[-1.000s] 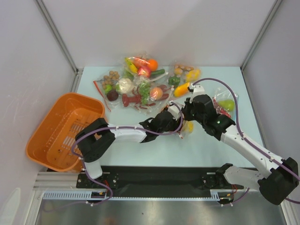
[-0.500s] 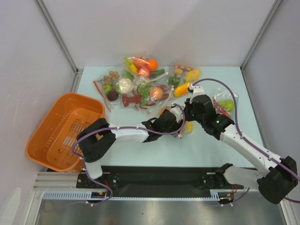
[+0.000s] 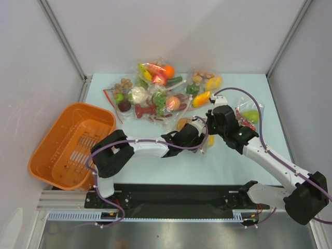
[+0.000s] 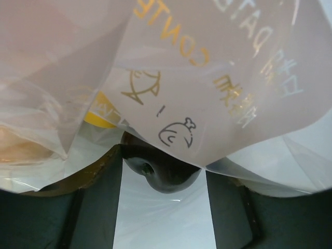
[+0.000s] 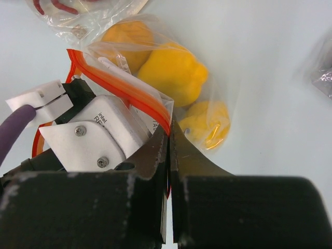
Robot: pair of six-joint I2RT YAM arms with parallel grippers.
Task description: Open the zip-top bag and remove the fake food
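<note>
Pale blue counter (image 3: 233, 168) between grey walls. Orange basket (image 3: 52, 132) hangs off the left edge, tilted, probably the drop spot for what comes out. Heap of other filled bags (image 3: 155, 96) along the far edge, not touched.

Both arms meet at mid-counter, a bit right of centre, with the zip-top bag (image 3: 207, 141) between them. This looks like a two-sided pull to part the mouth.

Right tool (image 5: 169, 132) has its jaws almost closed, pinching the orange-red zip strip (image 5: 124, 88) at one lip. The bag body hangs down from its tips toward the table.

Left tool (image 4: 163, 151) has its jaws wide, with printed film draped over its camera. It seems pushed into or under the mouth; can't tell which. The strip loops round its wrist in the right wrist view.

Fake food is inside the bag: yellow pieces (image 5: 174, 72) just beyond the right tool's tips, and a dark ball (image 4: 161, 171) between the left fingers. Contact there is unclear.
</note>
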